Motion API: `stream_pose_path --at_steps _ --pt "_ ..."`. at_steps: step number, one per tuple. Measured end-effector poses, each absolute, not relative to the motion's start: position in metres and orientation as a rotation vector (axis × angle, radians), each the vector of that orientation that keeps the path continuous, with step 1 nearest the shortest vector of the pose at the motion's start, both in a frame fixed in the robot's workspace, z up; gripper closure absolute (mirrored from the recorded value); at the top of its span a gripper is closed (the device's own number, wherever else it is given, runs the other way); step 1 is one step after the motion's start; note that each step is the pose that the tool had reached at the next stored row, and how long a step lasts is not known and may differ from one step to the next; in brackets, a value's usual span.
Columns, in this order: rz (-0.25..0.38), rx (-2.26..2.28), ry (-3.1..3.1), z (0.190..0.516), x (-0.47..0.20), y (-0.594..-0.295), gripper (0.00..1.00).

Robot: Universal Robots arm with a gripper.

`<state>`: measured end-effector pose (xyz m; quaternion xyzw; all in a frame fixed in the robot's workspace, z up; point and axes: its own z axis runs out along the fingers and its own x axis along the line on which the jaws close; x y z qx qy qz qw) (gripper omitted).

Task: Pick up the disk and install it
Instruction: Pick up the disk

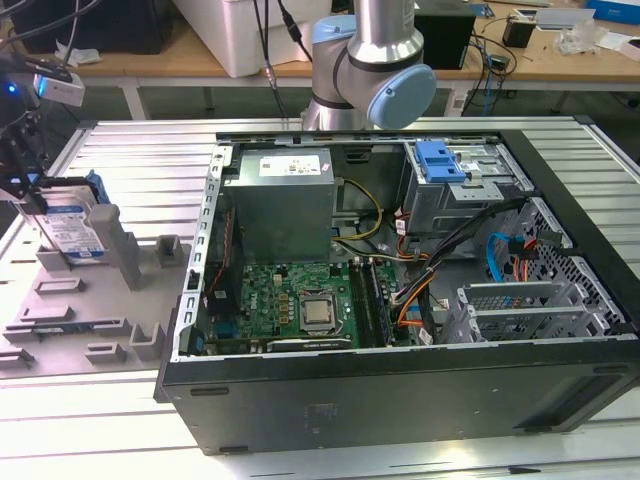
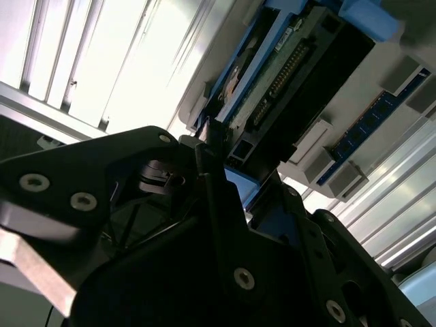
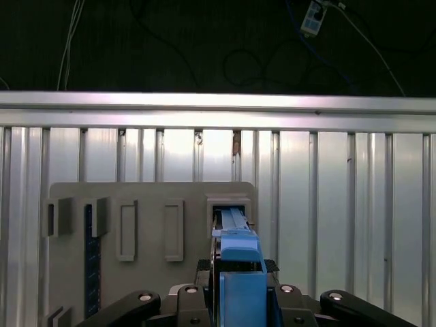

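My tool (image 3: 241, 267) straddles the disk (image 3: 234, 225), which stands on edge in the grey rack (image 3: 143, 204) on the bench (image 3: 340, 204), its long axis running straight ahead. I grip it.

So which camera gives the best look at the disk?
The exterior view: the disk stands upright in the grey holder at that view's left, its blue-and-white label face showing. The first wrist view sees the disk edge-on, mostly blue frame; the second wrist view shows the disk from its connector side, close up.
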<state>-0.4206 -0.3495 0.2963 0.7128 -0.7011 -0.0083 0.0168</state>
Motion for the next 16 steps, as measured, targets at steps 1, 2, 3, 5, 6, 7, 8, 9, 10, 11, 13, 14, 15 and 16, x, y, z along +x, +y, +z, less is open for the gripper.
stream_pose_path --at_steps 1,2,3,5,6,7,8,9,10,11,13,14,15,16 --pt "-0.026 2.216 -2.179 0.297 -0.421 -0.350 0.63" --pt "-0.026 2.216 -2.179 0.298 -0.421 -0.350 0.63" --pt "-0.025 2.216 -2.179 0.298 -0.421 -0.350 0.63" --pt "-0.025 2.215 -2.179 0.300 -0.421 -0.350 0.63" --pt "-0.025 2.215 -2.179 0.301 -0.421 -0.350 0.63" --pt "-0.024 2.215 -2.179 0.302 -0.421 -0.350 0.63" --pt "-0.024 2.215 -2.178 0.303 -0.421 -0.350 0.63" --pt "-0.024 2.215 -2.178 0.303 -0.421 -0.350 0.63" --pt "-0.023 2.214 -2.178 0.305 -0.421 -0.350 0.63" --pt "-0.022 2.214 -2.178 0.307 -0.421 -0.350 0.63" --pt "-0.020 2.213 -2.177 0.309 -0.421 -0.350 0.63" --pt "-0.020 2.213 -2.177 0.310 -0.421 -0.350 0.63" --pt "-0.019 2.212 -2.176 0.312 -0.421 -0.350 0.63" --pt "-0.018 2.212 -2.176 0.313 -0.421 -0.350 0.63"
